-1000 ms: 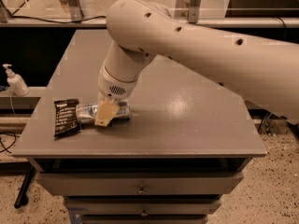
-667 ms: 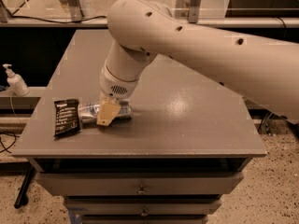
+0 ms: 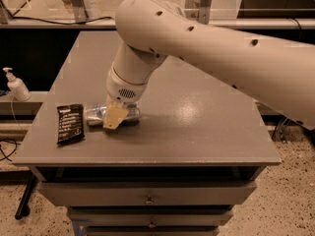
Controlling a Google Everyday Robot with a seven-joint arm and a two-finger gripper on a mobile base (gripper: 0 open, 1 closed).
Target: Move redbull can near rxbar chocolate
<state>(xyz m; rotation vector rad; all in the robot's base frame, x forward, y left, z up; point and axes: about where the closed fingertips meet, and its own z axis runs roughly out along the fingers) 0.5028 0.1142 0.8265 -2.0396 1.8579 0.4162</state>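
While I am watching remotely, the grey counter [image 3: 206,117] is standing over drawers [image 3: 147,193] on speckled flooring, with a pump bottle [image 3: 17,85] sitting off to its left. The arm is hiding the counter's middle. The redbull can [image 3: 95,114] is lying just beside the rxbar chocolate [image 3: 70,123], under the claw [image 3: 117,114]; I cannot tell whether the claw is clamping it.

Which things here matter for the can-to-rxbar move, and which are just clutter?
Job:
- can, on its side beside the rxbar
- gripper, down at the can

Just there:
- pump bottle, left of the table
- drawers under the tabletop
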